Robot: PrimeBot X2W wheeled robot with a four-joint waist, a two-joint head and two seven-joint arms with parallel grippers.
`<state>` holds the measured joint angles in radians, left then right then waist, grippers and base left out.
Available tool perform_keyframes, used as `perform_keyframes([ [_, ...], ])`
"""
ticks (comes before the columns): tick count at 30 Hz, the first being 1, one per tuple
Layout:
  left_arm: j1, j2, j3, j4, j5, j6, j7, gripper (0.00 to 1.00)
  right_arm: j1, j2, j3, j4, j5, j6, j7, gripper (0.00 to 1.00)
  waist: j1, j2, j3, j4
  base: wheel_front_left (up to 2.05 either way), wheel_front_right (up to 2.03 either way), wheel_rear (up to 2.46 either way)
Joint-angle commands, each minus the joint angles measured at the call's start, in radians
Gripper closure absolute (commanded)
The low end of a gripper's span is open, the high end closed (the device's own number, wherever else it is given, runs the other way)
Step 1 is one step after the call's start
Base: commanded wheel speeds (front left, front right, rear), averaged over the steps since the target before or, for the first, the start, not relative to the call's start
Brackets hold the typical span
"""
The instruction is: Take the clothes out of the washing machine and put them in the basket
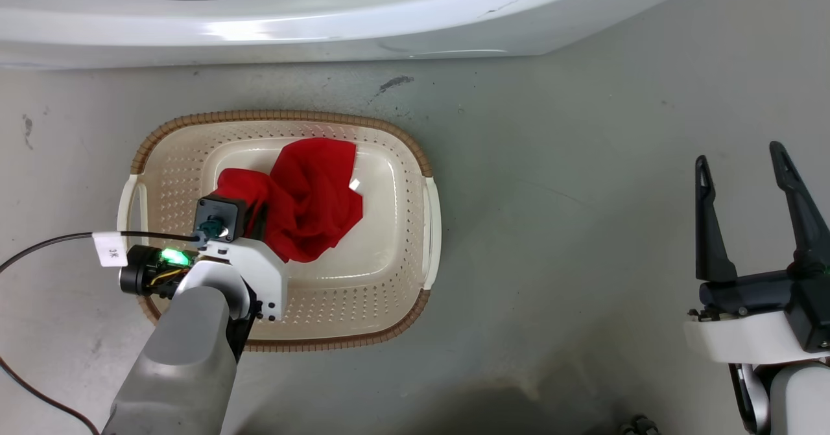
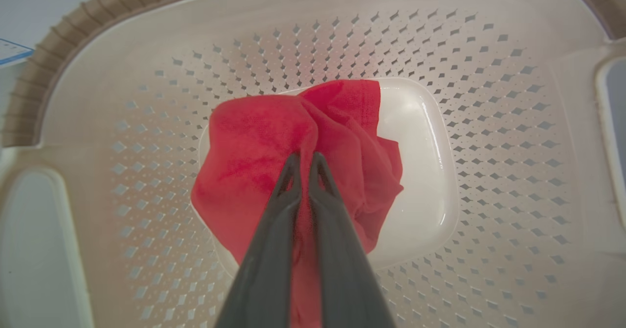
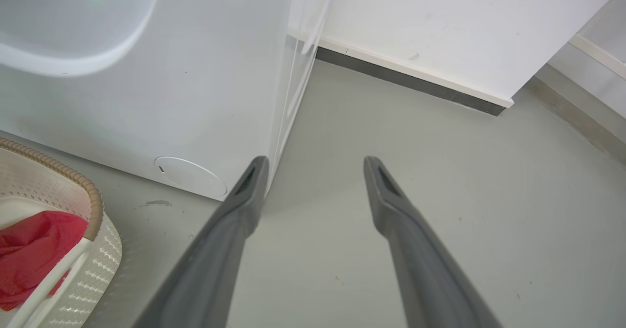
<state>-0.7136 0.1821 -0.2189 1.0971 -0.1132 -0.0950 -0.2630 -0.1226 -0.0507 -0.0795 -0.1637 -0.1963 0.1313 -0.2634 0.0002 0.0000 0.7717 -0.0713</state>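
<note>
Down inside the basket, the left gripper is pinched shut on a fold of the red garment, w/ cloth squeezed between its two fingers. Most of the garment lies on the smooth bottom of the basket, approx in the middle, so I judge the step in hand is the putting-down, nearly done. Next move calls for opening the jaws and lifting the arm straight up, slowly, so the soft cloth does not catch on a finger and come out again. I see no lettering on it, so prob. the plain one; if another piece waits in the washing machine I cannot tell. Right gripper hangs w/ fingers spread, holding nothing, over the floor, well apart from the basket. Machine front stands near behind the basket. A black cable runs by the left wrist; it could snag on the rim
</note>
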Motion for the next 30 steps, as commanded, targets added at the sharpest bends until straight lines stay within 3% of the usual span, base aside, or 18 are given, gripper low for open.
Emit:
perform_keyframes([
  [1, -0.013, 0.001, 0.010, 0.007, -0.009, 0.006, -0.003, 1.00, -0.015, 0.001, -0.003, -0.005, -0.002, -0.001, -0.002, 0.00, -0.0002, 0.0000, 0.003, 0.002, 0.00, 0.00, 0.00],
  [2, -0.015, -0.001, 0.013, 0.009, -0.011, 0.009, -0.003, 0.58, -0.019, 0.001, -0.004, -0.003, 0.000, -0.001, -0.002, 0.00, -0.0002, 0.0000, 0.001, 0.001, 0.00, 0.00, 0.00],
  [3, -0.013, -0.003, 0.014, 0.011, -0.012, 0.010, -0.003, 0.05, -0.022, 0.001, -0.003, 0.002, 0.001, -0.001, -0.002, 0.00, -0.0002, 0.0000, -0.003, 0.001, 0.00, 0.00, 0.00],
  [4, -0.008, -0.004, 0.014, 0.008, -0.012, 0.011, -0.003, 0.00, -0.024, 0.001, -0.002, 0.006, 0.003, -0.001, -0.002, 0.00, -0.0002, 0.0000, -0.009, 0.001, 0.00, 0.00, 0.00],
  [16, 0.142, 0.010, 0.048, -0.148, -0.022, 0.001, -0.003, 0.00, -0.037, 0.001, 0.015, 0.095, 0.031, -0.001, -0.002, 0.00, -0.0002, 0.0000, -0.219, 0.010, 0.00, 0.00, 0.00],
  [30, 0.402, -0.032, 0.176, -0.506, -0.024, 0.011, -0.003, 0.00, 0.032, 0.001, 0.030, 0.169, 0.069, -0.001, -0.002, 0.00, -0.0002, 0.0000, -0.478, 0.030, 0.00, 0.00, 0.00],
])
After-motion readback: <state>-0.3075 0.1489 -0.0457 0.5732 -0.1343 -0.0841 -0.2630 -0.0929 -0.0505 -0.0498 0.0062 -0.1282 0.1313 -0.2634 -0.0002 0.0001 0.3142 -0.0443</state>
